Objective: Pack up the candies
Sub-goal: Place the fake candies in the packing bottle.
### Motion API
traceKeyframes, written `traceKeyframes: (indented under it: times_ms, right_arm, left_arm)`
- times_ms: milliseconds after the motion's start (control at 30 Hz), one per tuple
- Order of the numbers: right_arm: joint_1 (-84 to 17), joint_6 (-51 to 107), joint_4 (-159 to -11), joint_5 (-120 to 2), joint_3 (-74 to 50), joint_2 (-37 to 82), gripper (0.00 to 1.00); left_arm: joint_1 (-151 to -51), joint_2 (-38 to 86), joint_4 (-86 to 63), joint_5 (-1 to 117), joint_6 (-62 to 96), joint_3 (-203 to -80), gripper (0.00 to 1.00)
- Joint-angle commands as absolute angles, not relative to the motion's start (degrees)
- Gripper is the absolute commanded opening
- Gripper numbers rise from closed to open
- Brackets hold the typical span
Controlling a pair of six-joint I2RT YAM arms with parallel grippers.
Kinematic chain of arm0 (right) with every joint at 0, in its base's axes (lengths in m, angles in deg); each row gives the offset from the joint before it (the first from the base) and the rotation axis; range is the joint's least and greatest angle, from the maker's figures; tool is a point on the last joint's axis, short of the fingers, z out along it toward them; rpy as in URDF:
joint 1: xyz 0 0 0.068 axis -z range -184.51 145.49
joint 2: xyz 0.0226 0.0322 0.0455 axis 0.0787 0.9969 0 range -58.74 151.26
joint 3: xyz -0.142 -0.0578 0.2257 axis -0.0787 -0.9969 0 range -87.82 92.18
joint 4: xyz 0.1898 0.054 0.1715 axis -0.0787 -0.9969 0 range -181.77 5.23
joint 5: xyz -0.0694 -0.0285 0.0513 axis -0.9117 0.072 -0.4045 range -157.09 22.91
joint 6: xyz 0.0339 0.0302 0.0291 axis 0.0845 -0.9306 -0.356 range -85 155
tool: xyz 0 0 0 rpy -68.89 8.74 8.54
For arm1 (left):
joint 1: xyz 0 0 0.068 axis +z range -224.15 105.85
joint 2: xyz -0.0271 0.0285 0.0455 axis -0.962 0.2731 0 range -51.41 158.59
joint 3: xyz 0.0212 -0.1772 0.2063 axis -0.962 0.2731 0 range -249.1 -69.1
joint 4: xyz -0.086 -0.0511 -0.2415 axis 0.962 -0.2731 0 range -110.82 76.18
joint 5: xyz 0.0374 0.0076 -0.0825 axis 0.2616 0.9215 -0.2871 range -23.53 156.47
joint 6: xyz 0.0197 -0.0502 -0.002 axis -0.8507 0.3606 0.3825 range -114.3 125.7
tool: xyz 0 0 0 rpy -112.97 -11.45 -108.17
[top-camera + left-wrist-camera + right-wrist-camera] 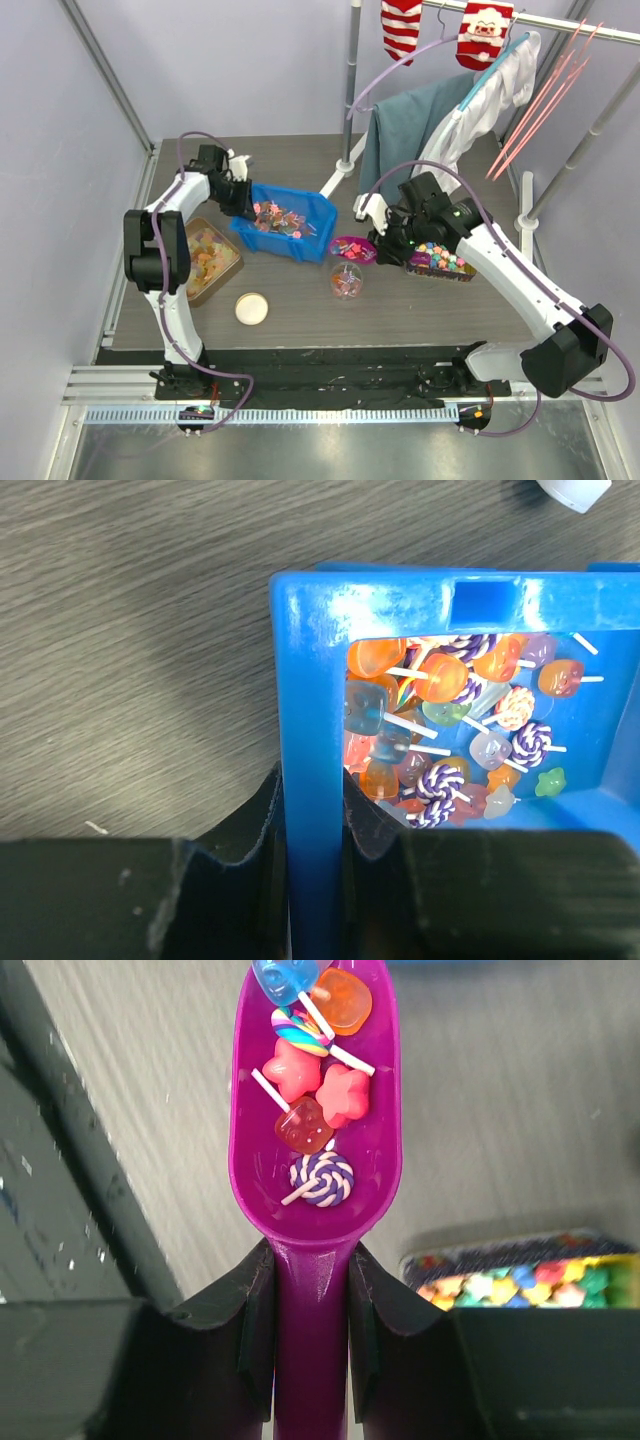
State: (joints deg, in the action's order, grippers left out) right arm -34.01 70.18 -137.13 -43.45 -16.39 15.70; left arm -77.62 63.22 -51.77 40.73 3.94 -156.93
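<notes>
On the left, my left arm has its jaws closed narrow on the side wall of the blue bin, one on either face; the bin looks tipped on the desk, with a heap of candies inside; I judge that hold sound and would leave it alone. In the middle the small clear jar stands open just on the near side of the scoop; its lid lies apart to the left. On the right, my right arm has its jaws clamped on the scoop's handle; the bowl carries seven candies. The step, as I read it, is the pour; I want the scoop's tip over the jar's mouth before I roll the wrist, and I want to roll slowly, since the mouth looks little wider than the bowl and the sticks could catch. The overhead view alone shows jar and scoop together; the right wrist view does not show the jar, yet only it lets me count the load; the left wrist view alone shows the bite on the wall.
</notes>
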Motion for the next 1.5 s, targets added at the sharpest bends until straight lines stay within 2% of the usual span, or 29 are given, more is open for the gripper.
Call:
traceKeyframes:
  times_ms: [0,300,733,1033,1467]
  right_arm:
    - [-34.13,72.97,-143.29,-45.29,-16.72,13.86,0.01]
    - [-36.85,73.5,-150.42,-51.09,-15.67,16.32,0.01]
    - [-39.4,69.63,-150.07,-60.23,-12.95,23.08,0.01]
    - [-41.25,70.86,-152.97,-62.08,-8.55,25.55,0.01]
    - [-41.52,72.44,-151.75,-61.9,-8.38,22.65,0.01]
  left_arm:
    - [-76.35,63.64,-51.26,40.19,3.68,-158.39,0.0]
    - [-76.0,63.38,-51.17,40.63,3.59,-158.04,0.0]
    - [-75.91,63.73,-51.09,39.66,4.12,-158.04,0.0]
    - [-75.82,63.29,-51.17,39.48,4.2,-157.95,0.0]
    - [-75.82,62.68,-51.08,39.92,4.29,-158.04,0.0]
